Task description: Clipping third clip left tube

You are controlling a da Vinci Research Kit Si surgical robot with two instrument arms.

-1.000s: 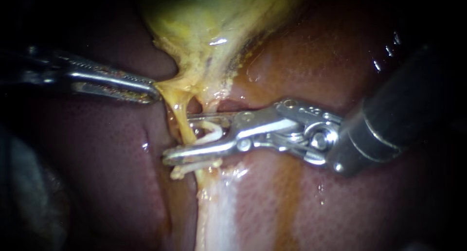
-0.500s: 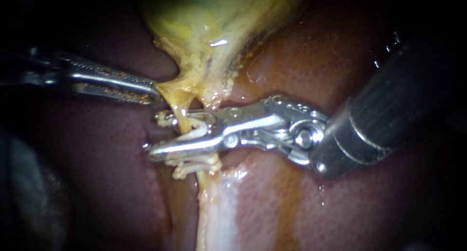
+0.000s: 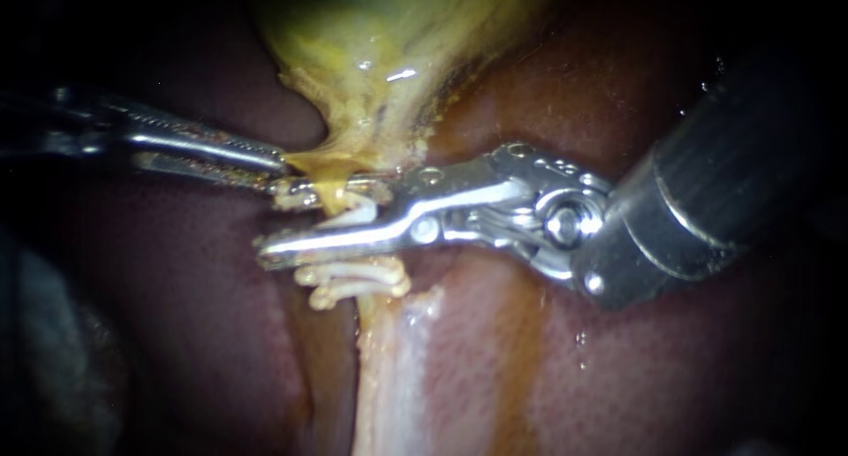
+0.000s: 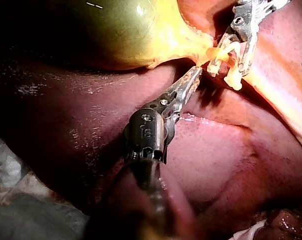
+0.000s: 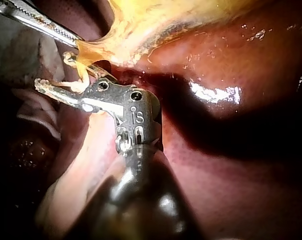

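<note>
The yellow left tube [image 3: 336, 195] runs down from the gallbladder neck [image 3: 371, 111]. My right instrument [image 3: 296, 217] comes in from the right with its jaws open astride this tube, just below the neck. A white clip [image 3: 360, 217] sits in the throat between them. Two white clips [image 3: 353, 284] lie across the tube just below the lower jaw. My left instrument [image 3: 276, 169] is shut on the yellow tissue at the neck's left edge. The left wrist view shows that same hold [image 4: 195, 75]. The right wrist view shows the open jaws [image 5: 65, 75] around the tube.
Dark red liver [image 3: 618, 359] surrounds the site on both sides. A pale strand of tissue [image 3: 389, 376] continues down from the clips. The green-yellow gallbladder [image 4: 115, 30] bulges above. The thick dark shaft of the right instrument [image 3: 724, 164] fills the right of the endoscope view.
My right instrument has slid left and upward along the tube, from over the lower clips to just under the gallbladder neck, its jaws now reaching past the tube. The left instrument kept its hold.
</note>
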